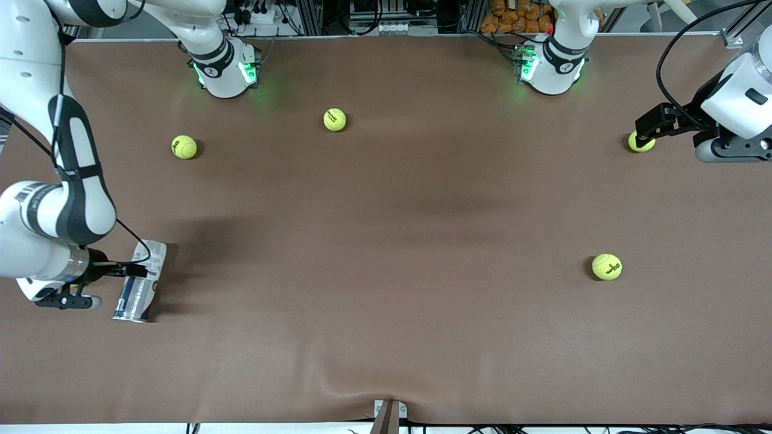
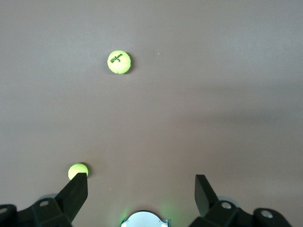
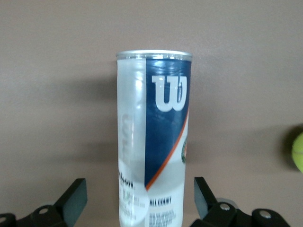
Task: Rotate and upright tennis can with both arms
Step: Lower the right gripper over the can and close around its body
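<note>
The tennis can [image 1: 140, 282] is lying on its side on the brown desk [image 1: 386, 301] at the right arm's end, and the right gripper [image 1: 134, 270] is reaching over its middle with fingers [image 3: 73, 198] spread wide on either side, not gripping it. Five tennis balls are sitting apart across the desk: one [image 1: 184, 146], another [image 1: 335, 119], a third [image 1: 607, 266], a fourth, and a fifth [image 1: 640, 142], which the left gripper [image 1: 645, 128] is hovering over with fingers [image 2: 75, 191] wide.

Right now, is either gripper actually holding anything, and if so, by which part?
Nothing is held. The right gripper is open, its fingers on either side of the lying tennis can without clamping it. The left gripper is open over bare table near a tennis ball.
</note>
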{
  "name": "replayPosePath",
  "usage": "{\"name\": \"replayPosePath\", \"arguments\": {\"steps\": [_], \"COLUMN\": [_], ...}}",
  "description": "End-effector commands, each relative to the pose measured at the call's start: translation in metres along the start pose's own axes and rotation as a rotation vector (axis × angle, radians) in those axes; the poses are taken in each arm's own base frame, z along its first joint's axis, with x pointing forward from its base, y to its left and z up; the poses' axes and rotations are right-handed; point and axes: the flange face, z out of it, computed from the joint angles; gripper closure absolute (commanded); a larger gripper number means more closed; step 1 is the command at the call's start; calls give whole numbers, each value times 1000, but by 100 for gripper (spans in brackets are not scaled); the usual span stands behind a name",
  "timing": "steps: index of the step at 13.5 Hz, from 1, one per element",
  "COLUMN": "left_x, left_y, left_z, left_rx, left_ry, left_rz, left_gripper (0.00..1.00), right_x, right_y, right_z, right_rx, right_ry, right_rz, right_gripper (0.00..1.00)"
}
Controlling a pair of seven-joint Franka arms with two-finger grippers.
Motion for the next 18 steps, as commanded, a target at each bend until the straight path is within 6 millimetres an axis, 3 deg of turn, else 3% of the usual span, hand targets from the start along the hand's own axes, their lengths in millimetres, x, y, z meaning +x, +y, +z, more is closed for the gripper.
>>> {"name": "replayPosePath", "arguments": {"steps": [1, 5, 9, 13, 14, 15, 18], "left_x": [-3, -3, -3, -5, -4, -4, -4], "left_y": [0, -1, -1, -2, -3, -7, -11], "left_z": [-2, -2, 1, -4, -4, -4, -6], "left_rx": [27, 27, 27, 27, 27, 26, 25], "left_ry": [-7, -9, -13, -4, -3, -3, 3], "left_rz": [-7, -8, -7, -9, -12, -16, -24], "left_gripper": [0, 0, 0, 0, 0, 0, 0], "right_x": [4, 11, 10, 10, 12, 18, 24], "right_y": [7, -6, -4, -3, -3, -4, -9], "right_z": [27, 61, 76, 74, 70, 60, 43], "right_rx": [10, -3, 1, 4, 3, 3, 0], "right_ry": [-17, -11, -28, -26, -20, -5, 1], "right_rz": [-7, -34, -70, -74, -76, -82, -100], "right_gripper": [0, 0, 0, 1, 19, 26, 26]}}
